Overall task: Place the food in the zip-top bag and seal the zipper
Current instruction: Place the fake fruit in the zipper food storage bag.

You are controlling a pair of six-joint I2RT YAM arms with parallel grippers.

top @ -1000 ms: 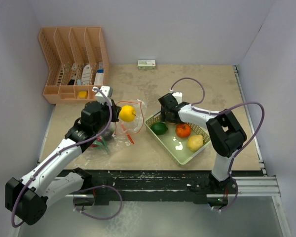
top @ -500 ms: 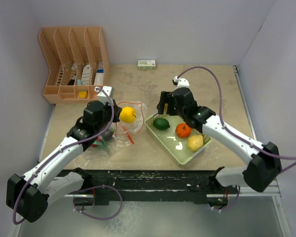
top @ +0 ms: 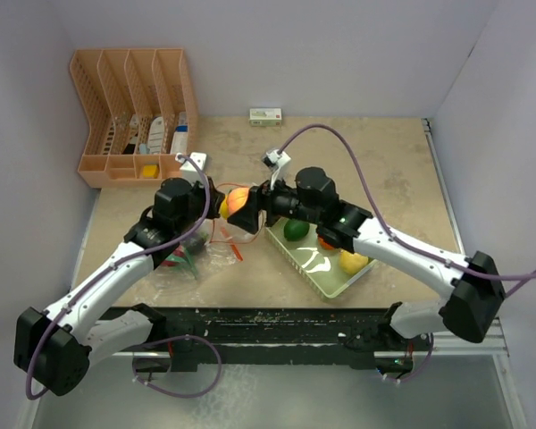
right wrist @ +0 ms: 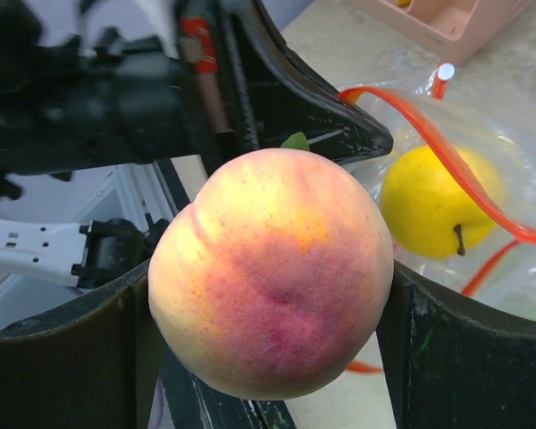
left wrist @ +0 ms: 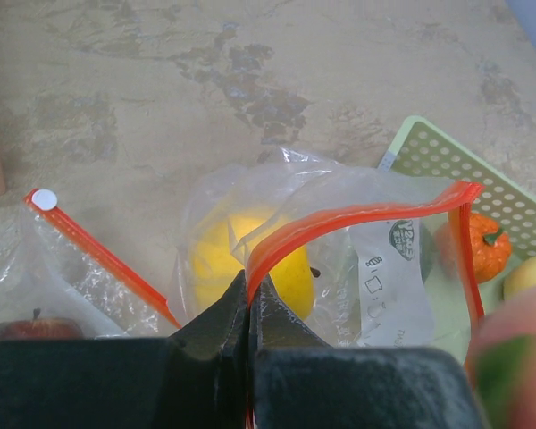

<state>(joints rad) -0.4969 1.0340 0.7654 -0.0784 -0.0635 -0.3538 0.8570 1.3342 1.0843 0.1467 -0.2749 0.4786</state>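
Note:
The zip-top bag [top: 221, 239] lies left of the green tray [top: 332, 279], its mouth lifted. My left gripper [top: 207, 198] is shut on the orange-red zipper [left wrist: 339, 220] and holds it up [left wrist: 248, 299]; the white tab [left wrist: 44, 199] sits on a separate orange strip lying on the table. A yellow fruit [left wrist: 250, 259] lies inside the bag, and a red apple [left wrist: 18, 329] shows at the left. My right gripper [top: 248, 206] is shut on a peach [right wrist: 272, 277], held [right wrist: 270, 308] just above the bag's mouth [right wrist: 447, 161]. A green fruit [top: 295, 229], an orange one [left wrist: 479, 250] and a yellow pear [top: 353, 261] stay in the tray.
An orange desk organizer [top: 134, 107] stands at the back left. A small white box [top: 265, 115] lies by the back wall. Walls close in on the left, the back and the right. The two grippers are almost touching over the bag.
My right arm has swung left from the tray's far corner to the bag's mouth and now holds the peach. My left gripper has kept its hold on the zipper.

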